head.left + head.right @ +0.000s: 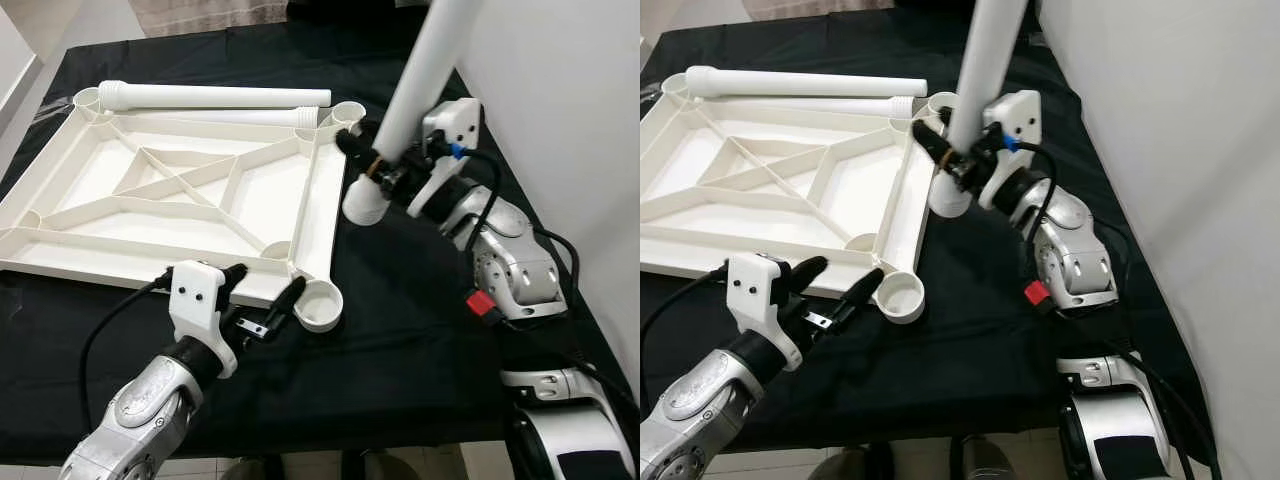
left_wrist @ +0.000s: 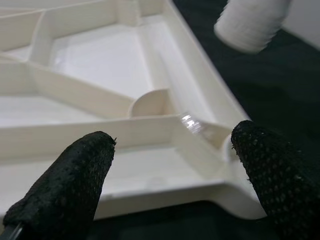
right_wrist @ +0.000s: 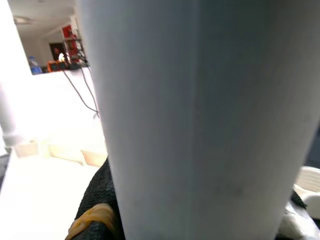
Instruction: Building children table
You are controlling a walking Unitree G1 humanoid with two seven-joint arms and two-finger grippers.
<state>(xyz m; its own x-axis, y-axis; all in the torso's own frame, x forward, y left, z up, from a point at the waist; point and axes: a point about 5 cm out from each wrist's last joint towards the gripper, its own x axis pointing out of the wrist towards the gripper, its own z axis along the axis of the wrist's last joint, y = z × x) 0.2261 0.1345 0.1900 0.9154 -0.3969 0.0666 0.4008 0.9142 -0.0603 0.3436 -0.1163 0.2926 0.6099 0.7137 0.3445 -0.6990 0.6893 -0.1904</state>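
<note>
I am gripping a white table leg in my right gripper, fingers clamped around its lower part, so that the tube is rising steeply up from the claw and its ribbed bottom end is hanging just below my fingers, above the black cloth. Just beside that claw, toward my left, the upturned white tabletop is lying flat on the cloth, its far corner socket sitting close to my fingers. Two more legs are lying along the tabletop's far edge. My left gripper is hovering with its fingers spread apart and holding nothing, right at the tabletop's near edge; the round near corner socket is sitting just beyond my right-hand fingertip.
</note>
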